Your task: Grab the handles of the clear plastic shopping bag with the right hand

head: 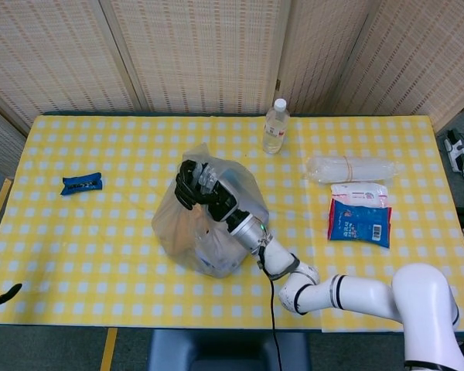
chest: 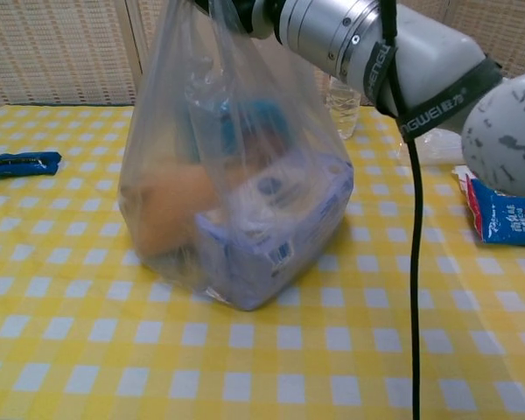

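The clear plastic shopping bag (head: 209,224) (chest: 236,175) stands on the yellow checked table (head: 100,247), holding an orange item, a blue one and a pale bluish pack. My right hand (head: 197,184) is above the bag, its dark fingers curled around the gathered handles, pulling the plastic up taut. In the chest view only the wrist (chest: 332,31) shows at the top edge, with the bag hanging stretched below it. Of my left hand (head: 1,296) only dark fingertips show at the far left edge.
A blue snack pack (head: 82,184) (chest: 19,163) lies at the left. A water bottle (head: 275,126) stands at the back. A clear wrapped roll (head: 348,167) and a blue and red pouch (head: 359,219) lie to the right.
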Robot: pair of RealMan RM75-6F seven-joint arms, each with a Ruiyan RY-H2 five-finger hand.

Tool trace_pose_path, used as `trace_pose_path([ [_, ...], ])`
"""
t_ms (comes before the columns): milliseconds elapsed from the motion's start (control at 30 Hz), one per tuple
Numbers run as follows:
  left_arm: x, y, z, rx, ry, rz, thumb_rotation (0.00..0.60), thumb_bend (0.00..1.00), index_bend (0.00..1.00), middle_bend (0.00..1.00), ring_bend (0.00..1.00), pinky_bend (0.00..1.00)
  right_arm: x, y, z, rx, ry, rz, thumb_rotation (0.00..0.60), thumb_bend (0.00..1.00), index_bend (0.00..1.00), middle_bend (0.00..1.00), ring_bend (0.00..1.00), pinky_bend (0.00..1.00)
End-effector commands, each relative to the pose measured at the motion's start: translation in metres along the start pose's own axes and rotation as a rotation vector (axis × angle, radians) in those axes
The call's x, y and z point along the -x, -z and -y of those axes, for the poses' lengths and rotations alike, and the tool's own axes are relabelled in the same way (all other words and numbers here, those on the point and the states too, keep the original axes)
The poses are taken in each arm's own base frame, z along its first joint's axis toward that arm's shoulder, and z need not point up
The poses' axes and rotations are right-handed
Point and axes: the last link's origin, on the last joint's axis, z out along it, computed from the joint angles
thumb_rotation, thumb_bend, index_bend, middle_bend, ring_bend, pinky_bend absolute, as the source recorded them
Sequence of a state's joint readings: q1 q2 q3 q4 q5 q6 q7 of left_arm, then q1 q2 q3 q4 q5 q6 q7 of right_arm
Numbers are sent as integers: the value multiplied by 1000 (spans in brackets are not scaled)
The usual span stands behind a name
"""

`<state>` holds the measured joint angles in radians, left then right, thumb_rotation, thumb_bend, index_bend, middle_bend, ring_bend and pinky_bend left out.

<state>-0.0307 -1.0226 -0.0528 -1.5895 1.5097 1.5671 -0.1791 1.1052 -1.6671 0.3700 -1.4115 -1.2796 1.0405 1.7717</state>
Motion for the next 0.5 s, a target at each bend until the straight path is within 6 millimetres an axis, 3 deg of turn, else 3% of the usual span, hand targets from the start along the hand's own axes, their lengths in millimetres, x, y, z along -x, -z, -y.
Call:
trace_pose_path([
  [33, 1, 1, -1, 5, -2, 3, 600, 170, 0, 0, 0, 0, 2, 3, 9, 14, -42, -51, 600, 536, 703, 803, 832, 807],
  [333, 2, 0, -2, 14, -6, 10, 600, 170, 0, 0, 0, 0, 33, 3, 40, 12, -49, 8, 600, 538, 690, 797, 831, 807],
  [500, 3, 1, -4, 16, -11, 15, 600, 170, 0, 0, 0, 0, 73, -2, 74, -67, -36, 122, 600, 538, 689, 796, 831, 807],
])
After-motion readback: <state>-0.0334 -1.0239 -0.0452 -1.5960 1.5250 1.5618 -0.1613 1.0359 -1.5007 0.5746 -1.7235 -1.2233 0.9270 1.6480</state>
